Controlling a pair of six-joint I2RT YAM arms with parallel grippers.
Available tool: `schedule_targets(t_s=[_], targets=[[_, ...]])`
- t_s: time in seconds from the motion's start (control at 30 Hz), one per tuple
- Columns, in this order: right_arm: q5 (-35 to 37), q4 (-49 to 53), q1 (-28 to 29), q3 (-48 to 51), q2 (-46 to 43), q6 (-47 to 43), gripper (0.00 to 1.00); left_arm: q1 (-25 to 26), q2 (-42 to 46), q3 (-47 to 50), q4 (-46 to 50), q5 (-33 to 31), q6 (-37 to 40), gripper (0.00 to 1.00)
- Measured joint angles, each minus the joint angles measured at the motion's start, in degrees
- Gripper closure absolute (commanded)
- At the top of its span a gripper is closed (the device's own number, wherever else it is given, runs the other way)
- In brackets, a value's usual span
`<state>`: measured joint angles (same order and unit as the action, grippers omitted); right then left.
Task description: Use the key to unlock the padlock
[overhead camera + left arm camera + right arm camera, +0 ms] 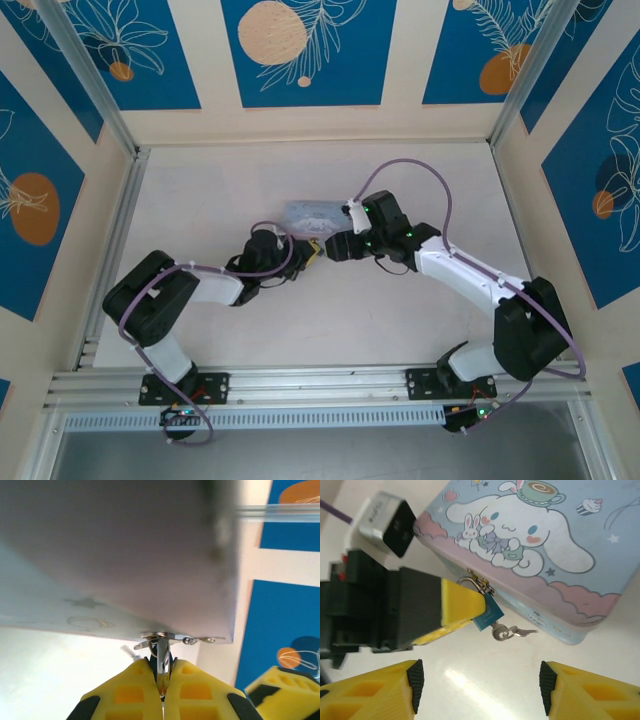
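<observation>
The tiny blue padlock point(491, 613) hangs by its thin silvery shackle from the clasp of the pale blue cartoon tin point(530, 540). My left gripper point(470, 605) is shut on the padlock, whose body pokes out past the yellow fingertip. In the left wrist view the padlock point(162, 655) sits pinched between the left gripper's point(161, 672) closed yellow fingers. The small key point(498, 630) is stuck in the padlock's bottom, and a ring with a second key point(521, 630) dangles from it. My right gripper point(480, 690) stands open just in front of the key, touching nothing.
The tin point(315, 213) lies mid-table, just beyond both grippers, which meet at its near edge point(325, 248). Its side looms over the left wrist view point(125, 555). Aluminium frame rails and patterned walls point(300, 50) ring the white tabletop point(330, 330).
</observation>
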<state>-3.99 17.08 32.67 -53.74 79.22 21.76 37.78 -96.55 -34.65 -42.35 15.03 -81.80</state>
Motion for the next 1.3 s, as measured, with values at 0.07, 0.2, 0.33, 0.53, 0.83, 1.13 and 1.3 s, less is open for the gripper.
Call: schedule_targets(t_s=[0.07, 0.2, 0.33, 0.53, 0.83, 1.13, 1.3], targets=[[-1.7, -1.6, 0.0, 2.1, -0.5, 3.5, 0.33, 0.0, 0.1, -0.2, 3.5, 1.0, 2.6, 0.83], [-4.3, -5.8, 1.1, 6.6, -0.3, 10.7, 0.32, 0.0, 0.9, -0.8, 9.9, 3.0, 7.5, 0.67], [-5.7, -10.3, 3.0, 9.2, 1.6, 16.9, 0.32, 0.1, 3.2, -0.8, 13.2, 4.0, 10.6, 0.51], [-6.0, -15.2, 4.9, 11.6, 3.7, 23.3, 0.32, -0.1, 9.3, 0.2, 19.2, 2.5, 14.2, 0.2], [-3.8, -17.5, 2.3, 10.4, 9.2, 26.3, 0.32, -0.2, 23.2, 0.7, 32.5, -1.9, 19.1, 0.0], [-4.0, -16.4, -6.0, -1.2, 14.9, 24.4, 0.35, -2.1, 25.2, -0.6, 42.0, -4.5, 22.3, 0.0], [-5.5, -18.9, -5.8, 1.9, 13.2, 23.1, 0.4, -3.7, 24.4, -4.6, 44.4, -4.8, 24.2, 0.0]])
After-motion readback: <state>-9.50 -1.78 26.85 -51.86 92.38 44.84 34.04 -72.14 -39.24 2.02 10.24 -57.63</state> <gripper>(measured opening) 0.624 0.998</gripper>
